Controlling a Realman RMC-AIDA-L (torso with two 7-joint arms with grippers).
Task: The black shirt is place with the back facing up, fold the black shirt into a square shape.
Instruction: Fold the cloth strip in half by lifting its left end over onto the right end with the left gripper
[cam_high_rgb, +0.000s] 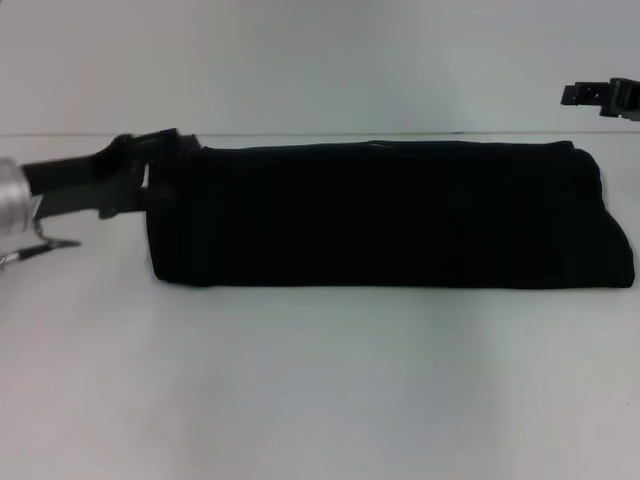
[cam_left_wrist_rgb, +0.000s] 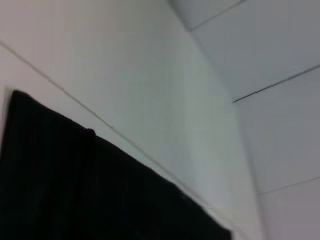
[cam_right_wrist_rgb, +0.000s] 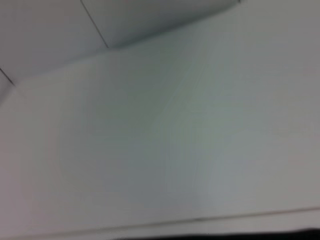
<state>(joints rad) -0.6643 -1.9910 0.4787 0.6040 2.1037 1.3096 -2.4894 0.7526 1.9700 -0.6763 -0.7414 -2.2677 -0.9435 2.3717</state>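
On the table (cam_high_rgb: 300, 380), the black shirt (cam_high_rgb: 390, 215) is laid as a long band; its left end is met by the left gripper (cam_high_rgb: 150, 165), jaws open. A fold across to the far end is called for next.

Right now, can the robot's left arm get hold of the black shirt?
Probably yes. The left gripper is already at the left end of the black shirt, which lies folded into a long strip on the white table, and nothing sits between them.

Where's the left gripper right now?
In the head view the left gripper is on the robot's left, at the left end of the black shirt, which lies folded into a long strip across the white table.
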